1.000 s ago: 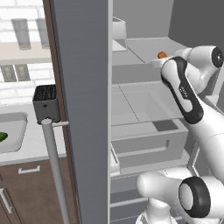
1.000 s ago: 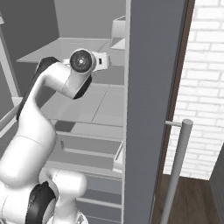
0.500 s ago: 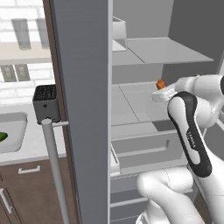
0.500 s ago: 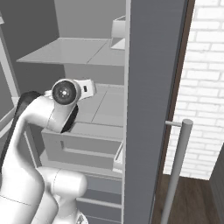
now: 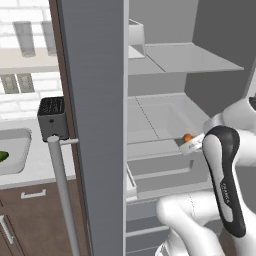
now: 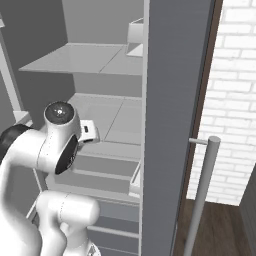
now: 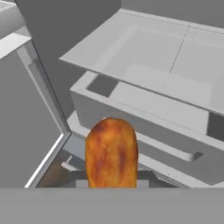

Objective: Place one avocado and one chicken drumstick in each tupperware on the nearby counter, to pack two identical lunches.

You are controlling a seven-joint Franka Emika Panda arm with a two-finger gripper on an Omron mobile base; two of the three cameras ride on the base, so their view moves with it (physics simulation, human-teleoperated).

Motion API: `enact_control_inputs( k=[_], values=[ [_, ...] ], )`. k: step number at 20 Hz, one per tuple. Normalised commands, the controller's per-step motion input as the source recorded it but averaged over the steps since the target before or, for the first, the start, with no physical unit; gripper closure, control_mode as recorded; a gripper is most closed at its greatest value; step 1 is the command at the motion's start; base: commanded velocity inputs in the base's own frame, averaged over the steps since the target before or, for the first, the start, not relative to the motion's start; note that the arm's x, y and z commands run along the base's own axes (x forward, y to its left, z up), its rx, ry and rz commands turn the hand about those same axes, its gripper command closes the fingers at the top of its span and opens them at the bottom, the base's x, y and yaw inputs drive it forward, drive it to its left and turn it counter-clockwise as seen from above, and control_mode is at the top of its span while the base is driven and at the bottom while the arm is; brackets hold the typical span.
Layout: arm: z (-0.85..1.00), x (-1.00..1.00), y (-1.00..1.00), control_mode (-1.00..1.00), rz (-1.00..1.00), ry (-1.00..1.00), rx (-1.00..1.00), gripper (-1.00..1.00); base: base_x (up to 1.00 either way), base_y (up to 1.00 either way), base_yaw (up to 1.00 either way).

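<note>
One drumstick (image 7: 111, 153) in the hand view: mottled orange-brown, glossy, rounded bulbous end up, lower part hidden behind the grey hand body, bone not visible. It stands between the fingers of the hand (image 5: 191, 143), which is closed narrowly on it; fingertips themselves hidden behind the meat. In the left base view the same drumstick is a small orange spot at the end of the white arm, held in the air in front of the open fridge (image 5: 165, 120), at the height of the lower shelf and above the drawer (image 7: 144, 113).

In the right base view the hand (image 6: 90, 134) is largely hidden behind the arm's own joints.

Far left of the left base view: one tub (image 5: 11, 152) on the tabletop (image 5: 30, 172), cut off by the frame edge, with one green fruit (image 5: 2, 156) inside, barely showing. A dark toaster (image 5: 52, 118) stands beside it.
</note>
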Motion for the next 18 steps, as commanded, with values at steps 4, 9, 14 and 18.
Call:
enact_control_inputs(
  k=[4,9,14,18],
  values=[
    [-0.22,-0.75,0.00,-1.00,0.02,0.14,-0.05,1.00,0.00,0.00,0.00],
    [0.00,0.00,0.00,1.00,0.00,0.00,0.00,1.00,-0.96,0.13,0.24],
    [0.00,0.00,0.00,1.00,0.00,0.00,0.00,1.00,-0.98,0.37,0.57],
    [0.00,0.00,0.00,1.00,0.00,0.00,0.00,1.00,-0.52,0.70,0.77]
  ],
)
